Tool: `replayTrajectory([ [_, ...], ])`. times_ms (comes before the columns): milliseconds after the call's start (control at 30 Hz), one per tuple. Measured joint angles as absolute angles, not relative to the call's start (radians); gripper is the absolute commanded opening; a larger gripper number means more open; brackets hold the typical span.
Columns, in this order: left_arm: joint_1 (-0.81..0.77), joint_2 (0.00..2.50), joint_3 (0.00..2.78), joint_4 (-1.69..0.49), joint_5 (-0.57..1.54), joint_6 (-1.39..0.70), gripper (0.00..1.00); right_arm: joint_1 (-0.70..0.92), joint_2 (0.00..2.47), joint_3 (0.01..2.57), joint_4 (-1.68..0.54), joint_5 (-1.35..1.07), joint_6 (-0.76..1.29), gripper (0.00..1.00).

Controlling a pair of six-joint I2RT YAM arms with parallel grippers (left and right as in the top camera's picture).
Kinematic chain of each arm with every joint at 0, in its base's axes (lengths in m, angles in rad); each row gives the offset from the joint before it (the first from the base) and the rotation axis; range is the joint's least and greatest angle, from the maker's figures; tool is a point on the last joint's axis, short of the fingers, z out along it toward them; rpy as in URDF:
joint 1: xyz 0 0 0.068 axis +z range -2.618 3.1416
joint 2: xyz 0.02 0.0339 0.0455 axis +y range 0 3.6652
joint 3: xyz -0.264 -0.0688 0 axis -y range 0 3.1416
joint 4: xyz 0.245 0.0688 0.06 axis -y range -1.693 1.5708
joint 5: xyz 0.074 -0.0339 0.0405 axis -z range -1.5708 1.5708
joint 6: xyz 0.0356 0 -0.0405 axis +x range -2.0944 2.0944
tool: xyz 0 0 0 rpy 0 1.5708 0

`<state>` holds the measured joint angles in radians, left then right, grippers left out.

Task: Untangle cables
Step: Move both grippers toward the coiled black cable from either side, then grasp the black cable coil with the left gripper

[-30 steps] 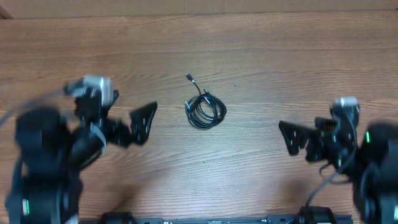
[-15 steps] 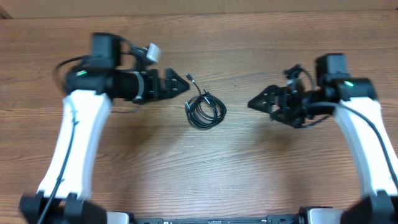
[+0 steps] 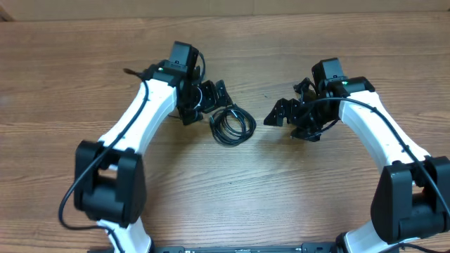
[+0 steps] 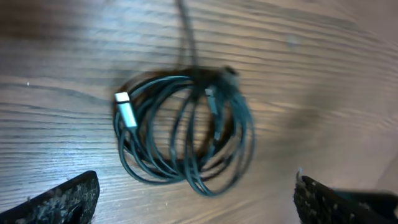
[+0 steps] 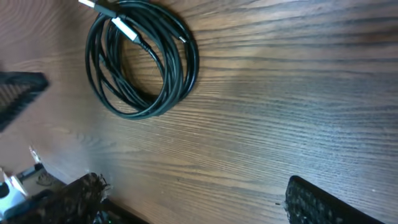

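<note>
cable coil [image 3: 232, 125] lies flat on the wooden table [image 3: 225, 204], slightly above centre of the overhead frame, wound as a loose bundle of dark loops. left gripper [image 3: 219, 97] sits at the coil's upper left edge; right gripper [image 3: 275, 114] is to the coil's right, near it but apart. in the left wrist view we see the coil [image 4: 183, 134] filling mid-frame, a silver connector [image 4: 124, 107] at its left side and one strand running off the top edge; the fingers [image 4: 62, 200] show in the two bottom corners, spread wide, nothing between them. in the right wrist view the coil [image 5: 142, 59] is at the upper left, and the fingers [image 5: 329, 202] at the bottom are likewise spread wide and empty. both tools released.
</note>
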<state>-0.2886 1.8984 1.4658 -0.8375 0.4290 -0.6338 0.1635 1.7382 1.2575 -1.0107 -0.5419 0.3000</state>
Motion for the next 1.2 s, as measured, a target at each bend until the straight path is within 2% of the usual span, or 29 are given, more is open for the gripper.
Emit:
replayTrajectory([
  [33, -0.289, 1.917, 1.466, -0.838, 0.429, -0.649, 0.8, 0.163, 1.738, 1.258, -1.011, -0.541, 0.307, 0.92],
  [200, -0.291, 1.995, 1.466, -0.833, 0.463, -0.685, 0.7, 0.163, 1.738, 1.258, -1.011, -0.534, 0.323, 0.94],
  [267, -0.296, 2.016, 1.466, -0.828, 0.486, -0.691, 0.63, 0.163, 1.738, 1.258, -1.01, -0.534, 0.328, 0.95],
  [400, -0.302, 2.028, 1.466, -0.828, 0.511, -0.701, 0.61, 0.163, 1.738, 1.258, -1.011, -0.533, 0.333, 0.95],
  [467, -0.302, 2.028, 1.466, -0.827, 0.519, -0.701, 0.56, 0.163, 1.738, 1.258, -1.008, -0.532, 0.334, 0.96],
  [633, -0.307, 2.028, 1.466, -0.829, 0.532, -0.727, 0.56, 0.163, 1.738, 1.258, -1.001, -0.532, 0.337, 0.96],
  [733, -0.314, 2.028, 1.466, -0.83, 0.544, -0.742, 0.48, 0.163, 1.738, 1.258, -1.002, -0.532, 0.337, 0.96],
  [1033, -0.321, 2.028, 1.466, -0.835, 0.591, -0.795, 0.49, 0.163, 1.738, 1.258, -1.005, -0.531, 0.337, 0.96],
  [1200, -0.328, 2.028, 1.466, -0.832, 0.569, -0.818, 0.46, 0.163, 1.738, 1.258, -0.995, -0.531, 0.337, 0.96],
])
